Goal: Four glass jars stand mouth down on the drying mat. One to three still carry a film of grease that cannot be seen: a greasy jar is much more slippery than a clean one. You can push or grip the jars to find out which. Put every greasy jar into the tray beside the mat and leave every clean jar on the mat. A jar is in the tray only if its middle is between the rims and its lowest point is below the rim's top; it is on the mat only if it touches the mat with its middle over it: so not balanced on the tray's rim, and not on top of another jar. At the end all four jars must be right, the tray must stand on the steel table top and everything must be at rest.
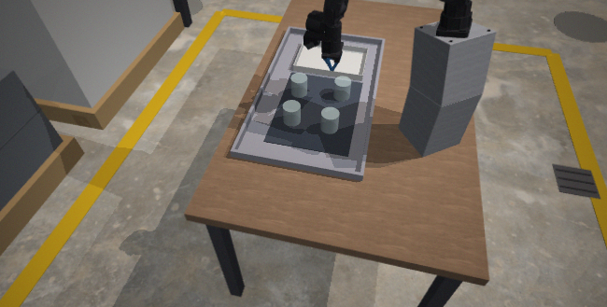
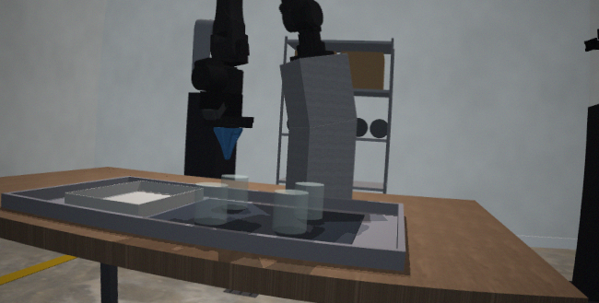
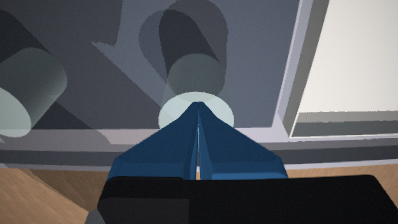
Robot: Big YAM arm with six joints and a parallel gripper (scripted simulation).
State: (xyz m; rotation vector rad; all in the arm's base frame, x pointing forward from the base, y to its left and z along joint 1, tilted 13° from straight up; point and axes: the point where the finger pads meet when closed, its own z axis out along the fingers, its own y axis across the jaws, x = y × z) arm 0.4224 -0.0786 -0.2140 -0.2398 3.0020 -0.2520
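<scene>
Four pale glass jars stand mouth down on the dark drying mat (image 1: pixel 312 116): far left (image 1: pixel 299 85), far right (image 1: pixel 342 88), near left (image 1: pixel 291 113) and near right (image 1: pixel 330 119). The white-floored tray (image 1: pixel 331 60) lies beside the mat at its far end and holds no jar. My gripper (image 1: pixel 331 64) hangs shut and empty, well above jar height, over the mat, by the two far jars. In the exterior view the gripper (image 2: pixel 228 152) is clearly above the jars (image 2: pixel 234 192). In the wrist view the shut blue fingers (image 3: pixel 198 106) point at one jar (image 3: pixel 196 90); another jar (image 3: pixel 25 95) stands to its left.
Mat and tray sit inside a rimmed grey steel top (image 1: pixel 261 147) on a wooden table (image 1: pixel 374 208). The arm's tall grey pedestal (image 1: pixel 444 87) stands at the table's right side. The tray's raised rim (image 3: pixel 292 75) runs just right of the jar under the fingers.
</scene>
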